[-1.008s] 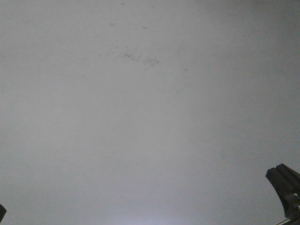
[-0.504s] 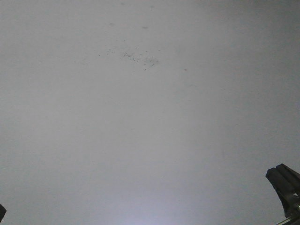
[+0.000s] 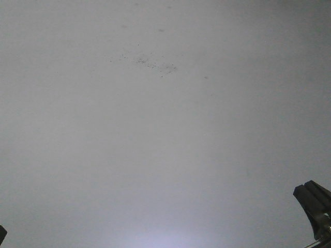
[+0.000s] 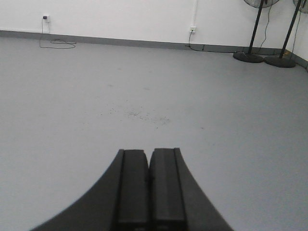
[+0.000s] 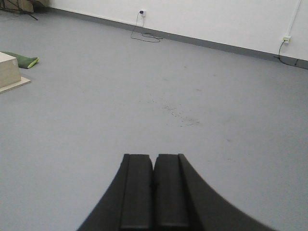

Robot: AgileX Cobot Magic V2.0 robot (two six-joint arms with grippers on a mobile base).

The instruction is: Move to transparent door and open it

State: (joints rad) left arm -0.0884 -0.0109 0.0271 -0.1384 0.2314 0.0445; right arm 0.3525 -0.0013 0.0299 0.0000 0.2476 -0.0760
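Note:
The transparent door is out of view in every frame. My left gripper point(image 4: 148, 153) is shut and empty, pointing low over bare grey floor; only a dark sliver of it shows at the bottom left corner of the front view point(image 3: 1, 233). My right gripper point(image 5: 153, 157) is shut and empty too, and its black fingers show at the bottom right of the front view point(image 3: 313, 199). The front view holds only grey floor with a patch of dark specks point(image 3: 150, 63).
A white wall with a grey baseboard point(image 4: 120, 42) runs across the far side, with sockets and cables point(image 4: 57, 43). Two fan stands point(image 4: 263, 57) are at the far right. A pale box point(image 5: 8, 71) and a green item point(image 5: 21, 59) lie at the left.
The speck patch on the floor has shifted slightly in the front view. The grippers stay in the same place and remain shut.

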